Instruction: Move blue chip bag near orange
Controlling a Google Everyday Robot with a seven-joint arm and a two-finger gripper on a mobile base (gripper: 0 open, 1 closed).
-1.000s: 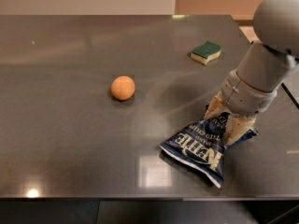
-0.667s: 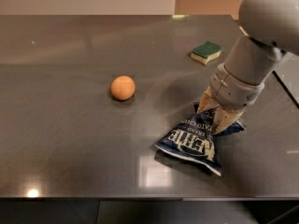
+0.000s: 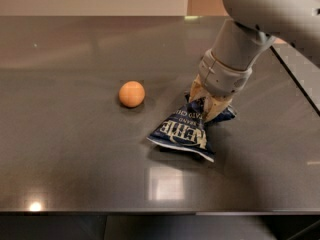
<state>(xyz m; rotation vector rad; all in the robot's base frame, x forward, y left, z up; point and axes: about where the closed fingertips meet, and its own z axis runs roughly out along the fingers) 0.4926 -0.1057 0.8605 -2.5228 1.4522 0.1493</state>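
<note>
The blue chip bag (image 3: 184, 131) is a dark navy foil bag with white lettering, lying on the dark table right of centre with its upper end lifted. My gripper (image 3: 206, 107) reaches down from the upper right and is shut on the bag's upper end. The orange (image 3: 132, 94) is a small round fruit on the table, to the left of the bag with a short gap between them.
The dark glossy table (image 3: 75, 159) spans the view; its front edge runs along the bottom and its right edge slants down at the far right. My grey arm (image 3: 260, 19) covers the upper right.
My gripper has dragged the blue chip bag leftward across the table toward the orange. The green-and-yellow sponge seen earlier at the back is now hidden behind my arm.
</note>
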